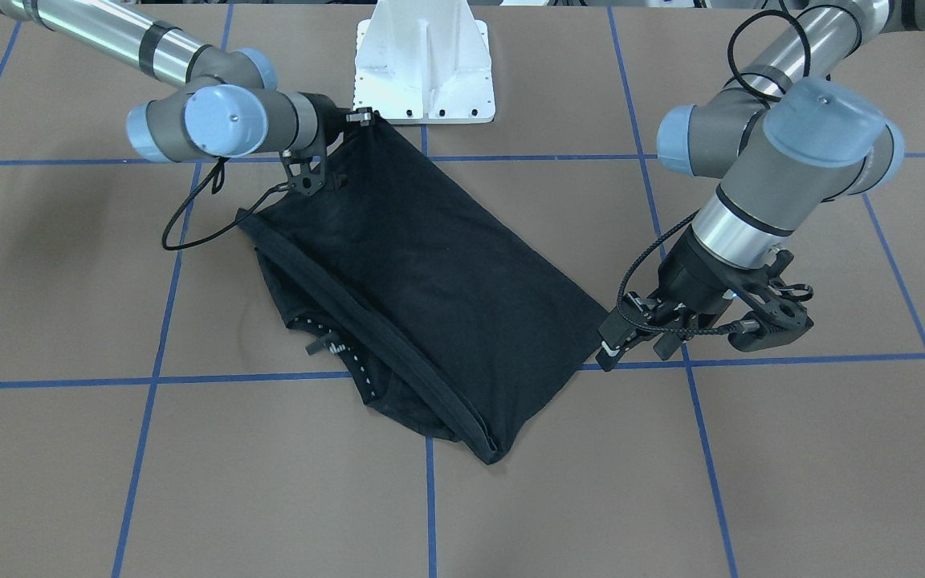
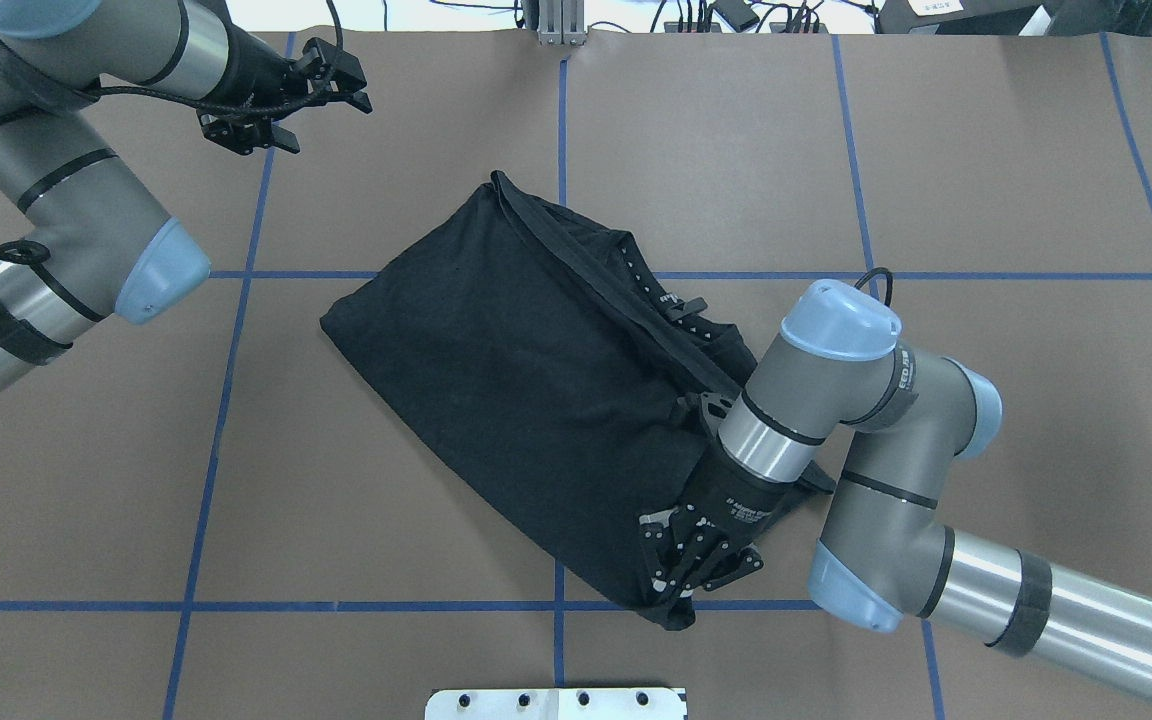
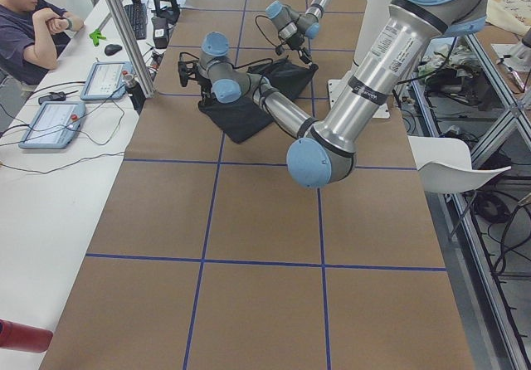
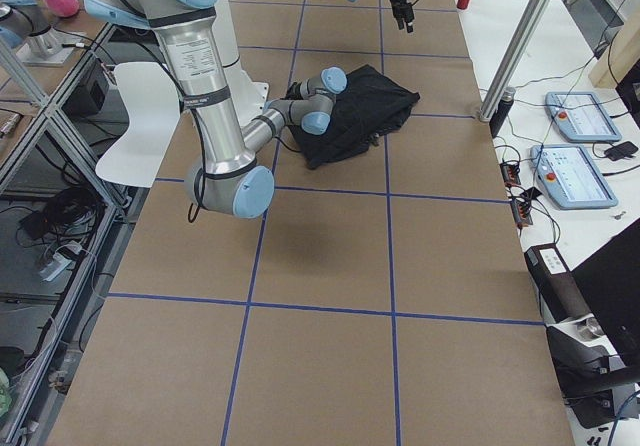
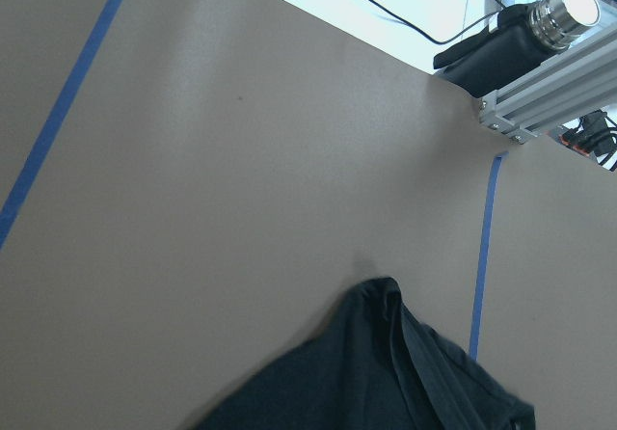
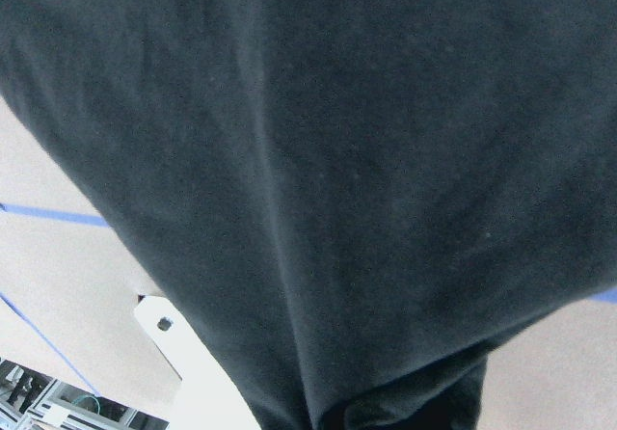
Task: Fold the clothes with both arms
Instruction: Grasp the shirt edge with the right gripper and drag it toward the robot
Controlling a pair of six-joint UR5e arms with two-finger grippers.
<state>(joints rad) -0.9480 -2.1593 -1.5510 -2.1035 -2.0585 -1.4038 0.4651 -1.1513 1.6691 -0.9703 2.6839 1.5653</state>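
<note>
The black T-shirt (image 1: 430,297) lies folded in the middle of the table, its collar (image 1: 334,345) showing along one side. My right gripper (image 1: 362,117) is shut on a corner of the shirt (image 2: 516,380) and holds that edge lifted off the table; in the overhead view the right gripper (image 2: 686,572) sits at the shirt's near edge. Dark cloth (image 6: 337,160) fills the right wrist view. My left gripper (image 2: 341,85) hangs open above the table, apart from the shirt, with nothing in it. The left wrist view shows only a shirt corner (image 5: 386,382) below.
The white pedestal (image 1: 424,72) stands at the table's robot side, close to the lifted corner. Blue tape lines cross the brown table (image 2: 986,150). A person (image 3: 33,21) sits at a side bench with control tablets (image 3: 50,125). An upright metal post (image 4: 515,56) stands by that bench.
</note>
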